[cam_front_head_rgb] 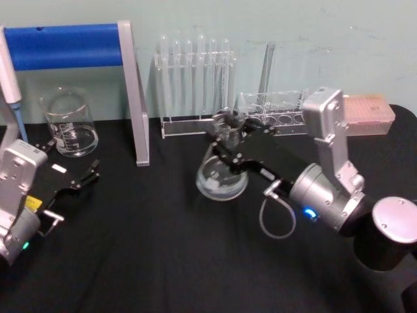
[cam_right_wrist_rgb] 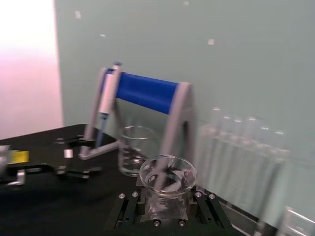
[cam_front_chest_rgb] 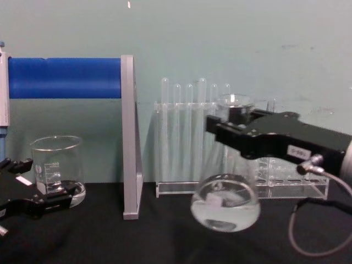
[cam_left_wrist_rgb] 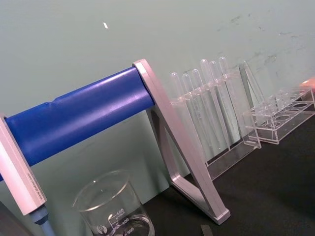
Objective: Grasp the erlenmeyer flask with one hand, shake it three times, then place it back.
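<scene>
So from the left: the left pincer (cam_front_head_rgb: 71,162) just sits low over the black table (cam_front_head_rgb: 163,261) with its fingers spread, holding nothing, right beside the clear cylindrical glass beaker (cam_front_head_rgb: 68,124). Next along is the grey frame with the blue roller bar (cam_front_head_rgb: 68,45), then the clear plastic rack of thin test tubes (cam_front_head_rgb: 195,78) against the wall. The real action is right of centre. The clear glass conical erlenmeyer flask (cam_front_chest_rgb: 225,206) is up off the table and roughly upright, so its wide base points down. The black right pincer (cam_front_chest_rgb: 228,125) is clamped on the flask's narrow neck just under the flared rim. My read is that the grab and lift are done and we're somewhere in the shaking. No way to tell from this which of the three shakes it is. Definitely left to do: setting it back down upright and letting go.
</scene>
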Controlling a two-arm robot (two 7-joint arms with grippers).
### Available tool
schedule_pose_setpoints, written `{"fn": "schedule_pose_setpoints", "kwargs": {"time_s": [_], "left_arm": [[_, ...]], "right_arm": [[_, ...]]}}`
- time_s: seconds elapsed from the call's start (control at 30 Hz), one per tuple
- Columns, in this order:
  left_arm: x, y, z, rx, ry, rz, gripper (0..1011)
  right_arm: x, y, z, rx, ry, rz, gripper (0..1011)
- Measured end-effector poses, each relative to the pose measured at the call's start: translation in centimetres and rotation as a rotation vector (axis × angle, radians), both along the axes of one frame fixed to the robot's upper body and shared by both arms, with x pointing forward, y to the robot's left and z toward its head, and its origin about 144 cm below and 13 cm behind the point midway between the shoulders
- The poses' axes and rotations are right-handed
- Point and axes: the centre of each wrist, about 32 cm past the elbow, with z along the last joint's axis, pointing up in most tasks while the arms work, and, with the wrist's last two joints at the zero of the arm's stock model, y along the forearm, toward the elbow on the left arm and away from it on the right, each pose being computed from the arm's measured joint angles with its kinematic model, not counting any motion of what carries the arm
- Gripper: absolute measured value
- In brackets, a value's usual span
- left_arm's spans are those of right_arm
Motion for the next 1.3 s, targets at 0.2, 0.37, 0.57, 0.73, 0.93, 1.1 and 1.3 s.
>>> {"fn": "schedule_pose_setpoints", "kwargs": {"time_s": [0.2,0.37,0.57,0.73,0.93,1.1,1.3], "left_arm": [[0.0,0.0,0.0,0.0,0.0,0.0,1001],[0.0,0.0,0.0,0.0,0.0,0.0,1001],[0.0,0.0,0.0,0.0,0.0,0.0,1001],[0.0,0.0,0.0,0.0,0.0,0.0,1001],[0.0,0.0,0.0,0.0,0.0,0.0,1001],[0.0,0.0,0.0,0.0,0.0,0.0,1001],[0.0,0.0,0.0,0.0,0.0,0.0,1001]], "right_arm": [[-0.7,1.6,0.0,-0.008,0.002,0.094,449],[-1.2,2.4,-0.1,-0.012,0.006,0.147,449],[-1.8,3.3,-0.3,-0.016,0.014,0.204,449],[-2.2,3.9,-0.5,-0.021,0.022,0.237,449],[-2.2,4.0,-0.4,-0.022,0.022,0.24,449],[-1.7,3.3,-0.4,-0.017,0.02,0.188,449],[-0.9,1.9,-0.2,-0.009,0.008,0.099,449]]}}
